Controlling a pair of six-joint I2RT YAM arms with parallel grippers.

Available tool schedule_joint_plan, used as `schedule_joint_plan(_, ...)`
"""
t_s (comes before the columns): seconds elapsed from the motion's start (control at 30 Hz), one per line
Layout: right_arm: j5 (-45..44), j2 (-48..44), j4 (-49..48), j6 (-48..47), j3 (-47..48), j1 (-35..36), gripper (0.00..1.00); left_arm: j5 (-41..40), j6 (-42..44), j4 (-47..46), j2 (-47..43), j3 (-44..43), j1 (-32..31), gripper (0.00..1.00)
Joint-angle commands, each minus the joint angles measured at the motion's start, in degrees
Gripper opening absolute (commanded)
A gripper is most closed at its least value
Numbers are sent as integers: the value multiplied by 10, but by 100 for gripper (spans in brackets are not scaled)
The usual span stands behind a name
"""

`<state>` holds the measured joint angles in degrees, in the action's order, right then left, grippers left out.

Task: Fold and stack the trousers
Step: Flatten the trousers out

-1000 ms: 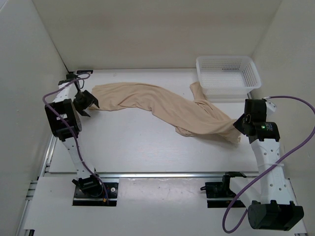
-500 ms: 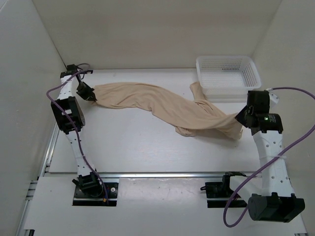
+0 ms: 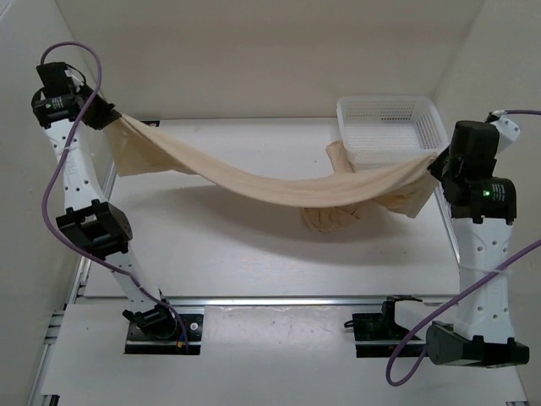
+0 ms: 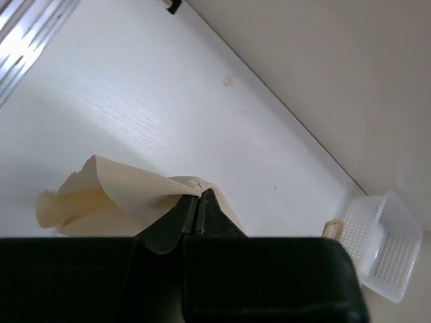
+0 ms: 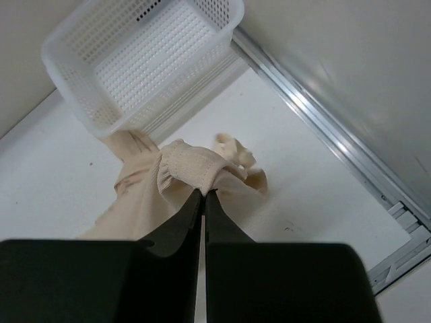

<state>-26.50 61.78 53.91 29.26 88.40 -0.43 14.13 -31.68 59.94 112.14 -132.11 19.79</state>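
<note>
left gripper [image 4: 195, 197] clamped on one trousers [image 3: 279, 182] end, right gripper [image 5: 204, 193] pinching the other beside basket [image 5: 74, 94], open table [image 3: 211, 254] beneath

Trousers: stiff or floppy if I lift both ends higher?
Likely very floppy: the trousers sag deeply between the left gripper and right gripper. Probably light, since pinched edges hold them. A fold resting on the table may drag.

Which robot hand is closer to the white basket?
Right. The right gripper holds the trousers just beside the basket, at its near right corner. The left gripper holds their other end across the table, by the left wall.
</note>
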Motion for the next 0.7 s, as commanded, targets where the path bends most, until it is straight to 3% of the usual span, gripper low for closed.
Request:
schedule_joint_plan(0.0,-55,30,-13,-42,71,-9,1,-12,21,31,22,12,24,10)
schedule_joint_plan(0.13,-58,73,8,-54,166,-14,1,-35,32,49,46,7,49,10)
schedule_joint_plan(0.4,30,175,-14,-29,173,-14,1,28,26,49,118,-82,42,10)
schedule_joint_plan(0.57,43,260,-20,-24,292,-14,1,86,-1,49,179,-177,42,10)
schedule_joint_plan(0.67,57,287,-14,-24,358,-19,1,112,-21,19,174,-188,42,10)
